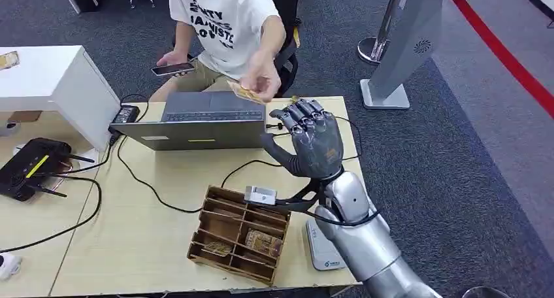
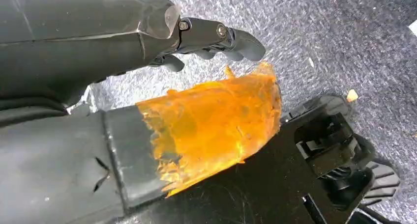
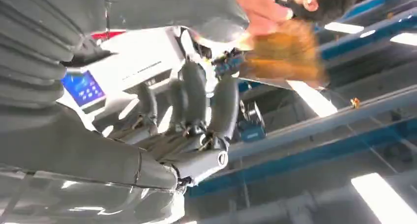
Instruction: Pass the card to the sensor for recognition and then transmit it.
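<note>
Your right hand (image 1: 312, 140) is raised empty, fingers apart, beyond the wooden tray (image 1: 239, 234).
Farther off, a person's hand (image 1: 262, 74) holds the card (image 1: 243, 93): likely thin, stiff, slippery, so pinch its edge.

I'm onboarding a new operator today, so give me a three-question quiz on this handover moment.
1. True or false: the robot's right hand is gripping the card.
2. Who holds the card? A) the person's hand B) the right hand C) nobody, it lies on the laptop
3. Fill in: more cards lie in the wooden ____ on the table.

Key: 1 false, the right hand is raised with its fingers apart and empty. 2 A. 3 organizer.
</note>
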`<state>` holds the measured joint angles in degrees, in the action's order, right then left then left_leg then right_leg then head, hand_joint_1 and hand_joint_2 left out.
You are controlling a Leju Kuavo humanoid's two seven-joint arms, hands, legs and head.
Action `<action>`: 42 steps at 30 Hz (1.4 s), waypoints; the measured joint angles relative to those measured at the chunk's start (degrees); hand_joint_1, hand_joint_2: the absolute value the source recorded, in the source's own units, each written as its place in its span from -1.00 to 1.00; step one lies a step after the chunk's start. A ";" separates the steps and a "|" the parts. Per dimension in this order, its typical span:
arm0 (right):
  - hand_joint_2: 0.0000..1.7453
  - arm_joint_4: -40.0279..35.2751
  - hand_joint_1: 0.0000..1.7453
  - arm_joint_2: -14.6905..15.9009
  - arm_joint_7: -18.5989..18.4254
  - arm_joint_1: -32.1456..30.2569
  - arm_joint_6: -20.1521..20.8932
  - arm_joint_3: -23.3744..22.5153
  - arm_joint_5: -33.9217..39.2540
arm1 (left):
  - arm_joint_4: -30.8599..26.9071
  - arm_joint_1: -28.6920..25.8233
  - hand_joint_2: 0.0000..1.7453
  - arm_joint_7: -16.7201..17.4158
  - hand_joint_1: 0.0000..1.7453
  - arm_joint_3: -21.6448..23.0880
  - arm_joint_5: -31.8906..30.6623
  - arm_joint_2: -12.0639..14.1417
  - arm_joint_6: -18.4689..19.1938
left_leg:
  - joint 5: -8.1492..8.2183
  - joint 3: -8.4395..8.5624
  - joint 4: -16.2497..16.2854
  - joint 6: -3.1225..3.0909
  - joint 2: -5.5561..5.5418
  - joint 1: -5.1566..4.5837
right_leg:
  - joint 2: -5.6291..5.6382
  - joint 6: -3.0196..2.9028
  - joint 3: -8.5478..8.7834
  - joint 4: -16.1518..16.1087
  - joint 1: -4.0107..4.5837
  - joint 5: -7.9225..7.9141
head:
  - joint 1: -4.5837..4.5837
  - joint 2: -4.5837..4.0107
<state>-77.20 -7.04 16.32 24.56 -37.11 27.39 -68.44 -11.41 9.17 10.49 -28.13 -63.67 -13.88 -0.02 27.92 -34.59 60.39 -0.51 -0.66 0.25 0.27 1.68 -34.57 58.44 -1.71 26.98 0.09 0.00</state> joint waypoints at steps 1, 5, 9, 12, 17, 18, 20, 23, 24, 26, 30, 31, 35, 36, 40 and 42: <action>1.00 -0.22 -1.00 0.00 0.63 -0.92 -0.02 0.05 1.09 | 0.00 -0.10 -1.00 -0.13 -1.00 0.00 0.29 0.02 -0.11 | 0.00 0.00 0.00 0.00 0.00 0.00 | 0.00 0.00 -0.01 0.00 0.00 0.00 | -0.04 0.00; -1.00 -3.87 -1.00 0.31 2.34 -5.32 0.00 1.56 14.86 | 0.00 -0.71 -1.00 -0.61 -1.00 -0.09 2.23 0.15 -1.51 | 0.02 -0.01 -0.01 0.00 0.02 0.00 | 0.01 -0.02 -0.02 0.00 0.00 0.02 | -0.02 0.00; -1.00 -8.27 -1.00 1.88 3.22 -8.73 0.39 3.74 26.86 | 0.00 -1.43 -1.00 -1.05 -1.00 -0.46 3.58 0.33 -2.45 | 0.03 -0.01 -0.01 -0.02 0.02 0.00 | 0.01 -0.02 -0.02 -0.01 0.00 0.04 | -0.02 0.00; -1.00 -11.67 -1.00 3.03 4.66 -11.20 1.57 4.94 35.37 | 0.00 -1.77 -1.00 -1.05 -1.00 -0.72 4.55 0.44 -2.91 | 0.04 -0.01 -0.01 -0.03 0.01 0.00 | 0.00 -0.02 -0.02 -0.01 0.00 0.04 | -0.04 0.00; -1.00 -16.16 -1.00 4.72 6.06 -14.03 11.95 5.18 50.54 | 0.00 -1.88 -1.00 -1.07 -1.00 -1.58 5.86 0.46 -3.48 | 0.04 0.02 -0.01 -0.03 0.01 0.00 | 0.01 -0.02 0.00 -0.01 0.00 0.03 | -0.04 0.00; -1.00 -16.94 -1.00 5.34 6.50 -14.72 16.37 5.20 55.81 | 0.00 -1.95 -1.00 -1.34 -1.00 -1.84 6.14 0.50 -3.70 | 0.04 0.01 -0.01 -0.03 0.01 0.00 | 0.01 -0.02 0.01 -0.01 0.00 0.03 | -0.02 0.00; -1.00 -17.99 -1.00 6.41 7.20 -15.74 24.25 5.20 64.30 | 0.00 -2.08 -1.00 -1.62 -1.00 -2.01 6.45 0.59 -3.89 | 0.04 0.01 -0.01 -0.03 0.01 0.00 | 0.01 -0.02 0.00 -0.01 0.00 0.03 | -0.02 0.00; -1.00 -18.84 -1.00 7.85 7.48 -16.64 31.90 5.27 71.40 | 0.00 -2.14 -1.00 -2.03 -1.00 -2.19 6.60 0.74 -3.89 | 0.04 0.01 -0.01 -0.03 0.01 0.00 | 0.00 -0.02 0.00 -0.01 0.00 0.03 | -0.02 0.00; -1.00 -18.91 -1.00 8.63 7.46 -16.85 35.77 5.27 74.51 | 0.00 -2.14 -1.00 -2.10 -1.00 -2.32 6.60 0.79 -3.89 | 0.04 0.01 -0.01 -0.03 0.01 0.00 | 0.00 -0.02 0.00 -0.01 0.00 0.03 | -0.02 0.00; -1.00 -18.67 -1.00 10.17 7.28 -17.07 47.03 5.40 82.43 | 0.00 -2.14 -1.00 -2.28 -1.00 -2.38 6.45 0.92 -3.63 | 0.04 0.01 -0.01 -0.04 0.02 -0.01 | 0.01 -0.02 0.00 -0.02 0.00 0.03 | -0.04 0.00; -1.00 -16.76 -1.00 15.17 9.38 -17.56 73.41 7.48 93.78 | 0.00 -2.09 -1.00 -2.67 -1.00 -2.38 5.22 1.14 -2.80 | 0.04 0.01 -0.01 -0.04 -0.01 -0.01 | -0.04 -0.02 0.02 -0.04 -0.01 0.03 | -0.02 0.00; -1.00 -16.37 -1.00 16.18 10.33 -17.78 76.87 8.09 94.03 | 0.00 -2.08 -1.00 -2.71 -1.00 -2.38 4.98 1.20 -2.56 | 0.05 0.00 -0.01 -0.04 -0.01 -0.01 | -0.04 -0.02 0.03 -0.04 -0.01 0.03 | -0.02 0.00; -1.00 -15.41 -1.00 19.95 13.23 -18.66 85.06 11.04 92.75 | 0.00 -2.02 -1.00 -2.71 -1.00 -2.38 4.53 1.47 -2.47 | 0.05 0.01 -0.01 -0.05 0.01 -0.02 | 0.00 -0.02 0.02 -0.04 -0.01 0.03 | -0.04 0.00; -1.00 -15.30 -1.00 20.42 13.36 -18.83 85.40 11.52 92.61 | 0.00 -2.02 -1.00 -2.71 -1.00 -2.38 4.53 1.49 -2.47 | 0.05 0.01 -0.01 -0.05 0.01 -0.02 | -0.01 -0.02 0.02 -0.04 0.00 0.03 | -0.02 0.00; -1.00 -15.06 -1.00 21.92 13.62 -19.11 85.77 12.74 92.42 | 0.00 -2.03 -1.00 -2.71 -1.00 -2.38 4.48 1.53 -2.47 | 0.05 0.02 -0.01 -0.05 0.01 -0.01 | -0.01 -0.02 0.01 -0.03 0.00 0.03 | -0.02 0.00; -1.00 -14.95 -1.00 22.36 13.66 -19.16 85.85 13.18 92.42 | 0.00 -2.02 -1.00 -2.71 -1.00 -2.38 4.46 1.53 -2.47 | 0.04 0.03 -0.01 -0.05 0.02 -0.01 | -0.01 -0.02 0.02 -0.03 0.00 0.03 | -0.04 0.00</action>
<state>-92.15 15.32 29.99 5.40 48.74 40.57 23.98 -11.41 7.15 7.78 -30.51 -59.21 -12.35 -2.49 27.97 -34.56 60.38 -0.56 -0.64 0.24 0.27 1.66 -34.55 58.41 -1.71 27.01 0.04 0.00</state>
